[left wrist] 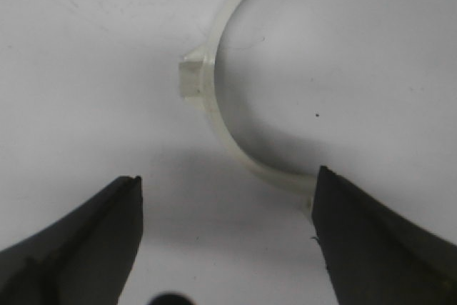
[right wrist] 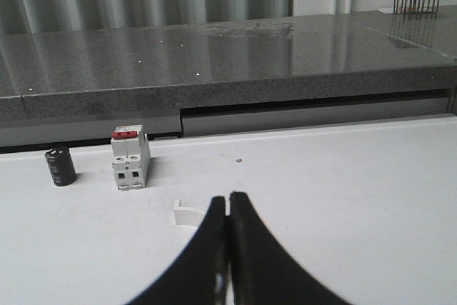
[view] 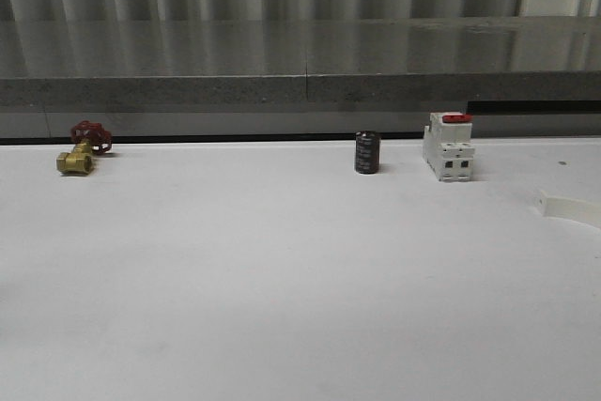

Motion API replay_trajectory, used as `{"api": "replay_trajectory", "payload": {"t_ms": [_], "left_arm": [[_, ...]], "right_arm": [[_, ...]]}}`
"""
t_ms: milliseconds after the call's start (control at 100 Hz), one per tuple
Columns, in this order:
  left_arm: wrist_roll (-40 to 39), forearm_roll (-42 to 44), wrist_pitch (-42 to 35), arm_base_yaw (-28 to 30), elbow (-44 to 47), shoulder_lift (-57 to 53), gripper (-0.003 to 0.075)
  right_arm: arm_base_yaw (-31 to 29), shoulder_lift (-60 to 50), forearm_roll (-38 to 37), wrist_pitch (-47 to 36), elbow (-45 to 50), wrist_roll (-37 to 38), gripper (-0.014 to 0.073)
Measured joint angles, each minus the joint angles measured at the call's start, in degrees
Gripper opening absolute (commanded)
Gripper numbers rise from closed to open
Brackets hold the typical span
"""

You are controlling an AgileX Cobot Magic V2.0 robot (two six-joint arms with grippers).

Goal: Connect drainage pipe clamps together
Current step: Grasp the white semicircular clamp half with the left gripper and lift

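A plain white table [view: 282, 307] runs up to a grey stone ledge [view: 300, 72] with corrugated sheeting behind, and along the back edge you've got a brass valve with a red handle [view: 80, 149] at ten o'clock, a dark little cylinder [view: 367, 152] and a white switch with a red top [view: 448, 146] near one o'clock. Your left gripper [left wrist: 227, 205] hangs spread wide over one clamp half [left wrist: 228, 98], its side lug turned outward, one end of the arc touching or just beside the right-hand finger, so it looks lined up for a pick. The front view adds the other clamp half [view: 569, 208], poking in at three o'clock, well apart. The right wrist view catches that piece's end tab [right wrist: 190, 213] just beyond your right gripper [right wrist: 228, 205], fingers pressed together on nothing. Both halves lie separate, so joining hasn't begun, I'd say.
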Motion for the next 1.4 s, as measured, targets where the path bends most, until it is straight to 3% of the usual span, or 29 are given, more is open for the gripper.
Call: {"api": "replay_trajectory", "payload": {"t_ms": [480,550,720,810,1080,1400], "left_arm": [[0.0,-0.13,0.83,0.0,-10.66,17.02,0.0483],[0.0,-0.13,0.83,0.0,-11.05,17.84,0.0411],[0.0,-0.13,0.69,0.0,-11.27,17.96,0.0081],[0.0,-0.13,0.69,0.0,-11.27,17.96,-0.0023],[-0.18,-1.76,-0.26,-2.21,-11.4,14.49,-0.0021],[-10.19,-3.69,-2.48,-17.06,-14.64,12.95,-0.0021]], "right_arm": [[0.0,0.0,0.0,0.0,0.0,0.0,-0.0066],[0.0,0.0,0.0,0.0,0.0,0.0,-0.0066],[0.0,0.0,0.0,0.0,0.0,0.0,-0.0066],[0.0,0.0,0.0,0.0,0.0,0.0,-0.0066],[0.0,0.0,0.0,0.0,0.0,0.0,-0.0066],[0.0,0.0,0.0,0.0,0.0,0.0,-0.0066]]}}
